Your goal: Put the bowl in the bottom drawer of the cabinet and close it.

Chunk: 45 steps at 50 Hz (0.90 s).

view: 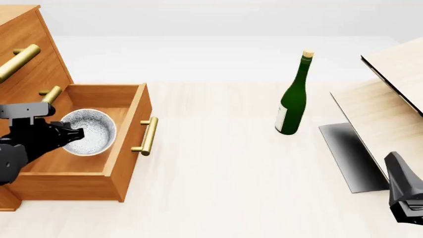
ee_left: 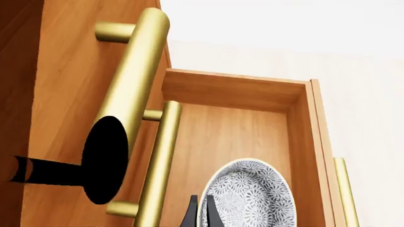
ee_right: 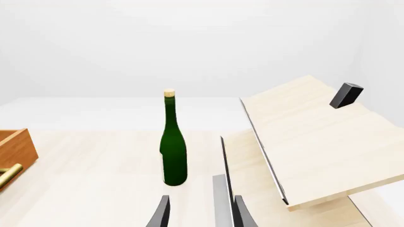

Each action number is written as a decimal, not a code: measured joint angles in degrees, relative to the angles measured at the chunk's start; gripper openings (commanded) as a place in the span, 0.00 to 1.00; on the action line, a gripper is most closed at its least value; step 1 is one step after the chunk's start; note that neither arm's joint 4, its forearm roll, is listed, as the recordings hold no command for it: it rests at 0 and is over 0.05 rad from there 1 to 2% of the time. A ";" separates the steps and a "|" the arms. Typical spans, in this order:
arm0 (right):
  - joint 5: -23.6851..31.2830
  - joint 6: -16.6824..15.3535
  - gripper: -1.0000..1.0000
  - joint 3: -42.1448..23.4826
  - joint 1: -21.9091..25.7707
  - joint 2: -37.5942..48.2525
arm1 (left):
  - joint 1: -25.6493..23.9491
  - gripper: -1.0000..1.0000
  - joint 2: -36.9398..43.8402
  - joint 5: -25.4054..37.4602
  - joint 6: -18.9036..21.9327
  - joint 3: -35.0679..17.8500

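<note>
The bottom drawer [view: 130, 130] of the orange-brown cabinet [view: 29, 74] stands pulled out, its brass handle [view: 147, 135] facing the table's middle. The speckled white bowl [view: 94, 132] sits tilted inside the drawer's opening; whether it rests on the floor I cannot tell. My left gripper [view: 74, 135] is shut on the bowl's rim. In the left wrist view the fingers [ee_left: 191, 215] pinch the bowl [ee_left: 252, 196] over the drawer [ee_left: 233, 90]. My right gripper [ee_right: 200, 215] is open and holds nothing, low at the front right [view: 395, 166].
A green wine bottle [view: 291, 98] stands upright mid-table. A pale wood structure [view: 390, 104] with a dark panel [view: 350, 153] fills the right side. The upper drawers' brass handles [ee_left: 129, 75] jut out close beside my left arm.
</note>
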 measured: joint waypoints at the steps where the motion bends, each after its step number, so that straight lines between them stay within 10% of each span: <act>1: 0.00 0.00 1.00 0.00 0.00 0.00 | 0.06 0.00 0.14 -0.10 0.03 0.05; 32: 0.00 0.00 1.00 0.00 0.00 0.00 | 1.55 0.00 3.98 -2.32 0.74 0.22; 33: 0.00 0.00 1.00 0.00 0.00 0.00 | 1.59 1.00 4.10 -2.36 0.77 0.16; 45: 0.00 0.00 1.00 0.00 0.00 0.00 | 1.56 1.00 5.50 -2.51 0.89 -0.16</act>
